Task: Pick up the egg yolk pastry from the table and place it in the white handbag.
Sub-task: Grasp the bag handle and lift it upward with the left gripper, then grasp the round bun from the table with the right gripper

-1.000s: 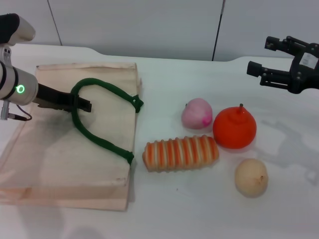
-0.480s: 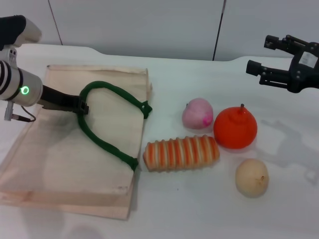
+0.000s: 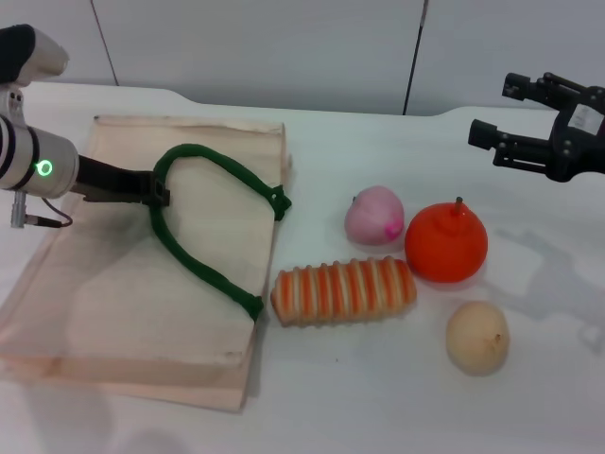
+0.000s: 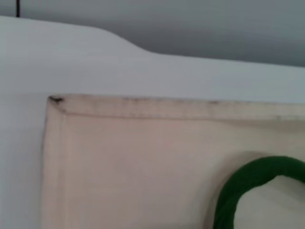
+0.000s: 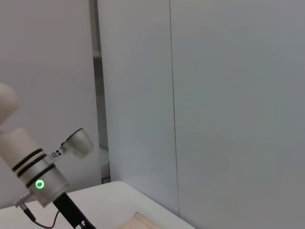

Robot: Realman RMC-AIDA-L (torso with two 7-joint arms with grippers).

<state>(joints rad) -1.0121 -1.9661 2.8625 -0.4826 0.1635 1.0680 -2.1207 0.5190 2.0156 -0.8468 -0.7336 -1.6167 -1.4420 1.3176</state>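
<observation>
On the white desk (image 3: 312, 397), the handbag (image 3: 123, 303) is the biggest thing, lying flat from about 8 to 10 o'clock in the head view, with its green handle (image 3: 203, 227) looped across the cloth. The left gripper (image 3: 151, 194) sits at 9 o'clock, closed on the top of that handle. The right gripper (image 3: 492, 142) hangs in the air at 2 o'clock, its fingers spread wide and holding nothing, well apart from the food.

At centre lies the striped bread roll (image 3: 342, 290); just beyond it at 3 o'clock stands the orange fruit (image 3: 446, 242), with the pink ball (image 3: 374, 215) beside it. The egg yolk pastry (image 3: 477, 337) rests on the desk at 4 o'clock, near the orange fruit and untouched.

The task looks to be at an early stage: the bag mouth is being readied, but the pastry is not yet picked up, carried or dropped in.
</observation>
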